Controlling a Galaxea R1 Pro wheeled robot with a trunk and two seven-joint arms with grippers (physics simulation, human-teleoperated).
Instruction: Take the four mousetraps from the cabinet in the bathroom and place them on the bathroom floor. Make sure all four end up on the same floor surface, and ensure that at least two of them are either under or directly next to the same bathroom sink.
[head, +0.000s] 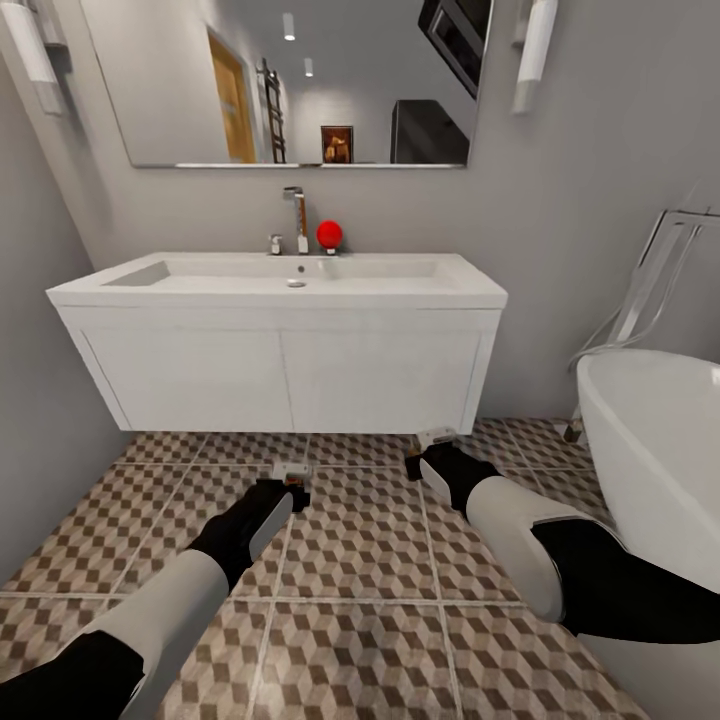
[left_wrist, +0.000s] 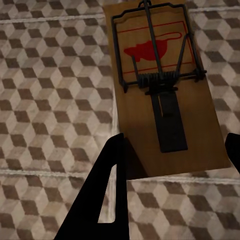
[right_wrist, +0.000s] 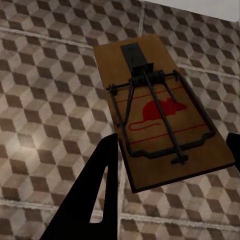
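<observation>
Both forearms reach forward and down over the bathroom floor (head: 360, 560), white sleeves giving way to black wrists. On the left, the left gripper (head: 290, 480) hangs low over the cube-patterned tiles, a little in front of the sink cabinet (head: 280, 375). Its wrist view shows a mousetrap (left_wrist: 167, 95) between the two dark fingers (left_wrist: 107, 195), board flat, with the red mouse print and the black spring bar facing up. One end of the board sits between the fingertips, the other end points away from them. The fingers flank the board's edges; whether it rests on the tiles or is held just above them cannot be told.

To the right, the right gripper (head: 432, 447) is close to the lower edge of the sink cabinet, near its right-hand end and beside the white bathtub (head: 650, 440). Its wrist view shows a second mousetrap (right_wrist: 160, 120) lying at a slant between its fingers (right_wrist: 100, 185), wire frame and red print up, over the same tile pattern. Again the fingers sit at either side of the board, and contact with the floor cannot be judged.

Above, a basin (head: 290, 275) with a tap (head: 297, 215) and a red ball (head: 329, 234) sits under a wide mirror (head: 290, 80).
</observation>
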